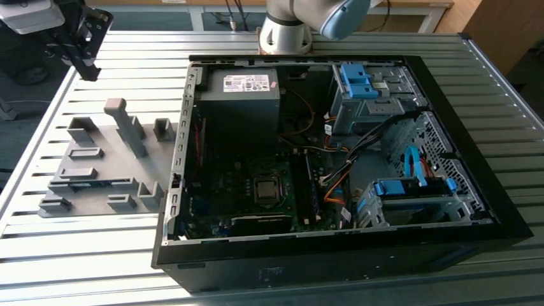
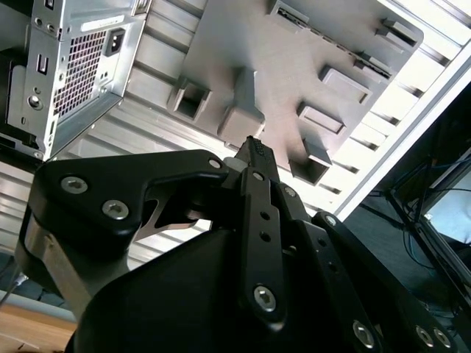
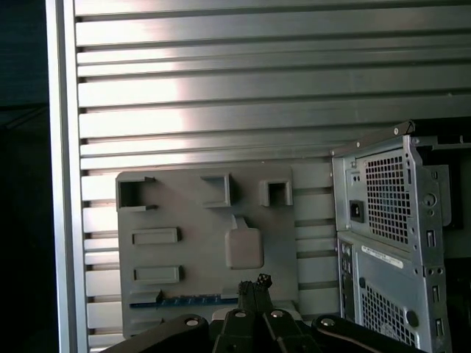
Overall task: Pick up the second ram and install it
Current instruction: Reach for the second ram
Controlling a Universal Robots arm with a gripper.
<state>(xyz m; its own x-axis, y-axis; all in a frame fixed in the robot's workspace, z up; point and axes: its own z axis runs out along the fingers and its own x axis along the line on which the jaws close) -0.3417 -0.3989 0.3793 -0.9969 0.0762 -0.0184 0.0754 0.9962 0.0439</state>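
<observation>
The second ram (image 3: 184,300) stands on its long edge in a slot of the grey holder plate (image 3: 184,213), showing as a thin dark strip with blue marks. In the exterior view the ram (image 1: 89,184) sits near the plate's (image 1: 111,162) front edge, on the exterior view's left. My gripper (image 1: 83,60) hangs high above the table's far left corner, well apart from the plate. In both wrist views its black fingertips (image 3: 254,283) are pressed together with nothing between them. Another dark memory stick (image 1: 311,185) stands in the motherboard beside the processor socket.
An open computer case (image 1: 297,245) lies on its side on the slatted metal table (image 1: 102,255), right of the plate. Several grey upright blocks (image 1: 127,127) rise from the plate. The arm's base (image 1: 285,35) stands behind the case. The case's rear panel (image 3: 390,220) is next to the plate.
</observation>
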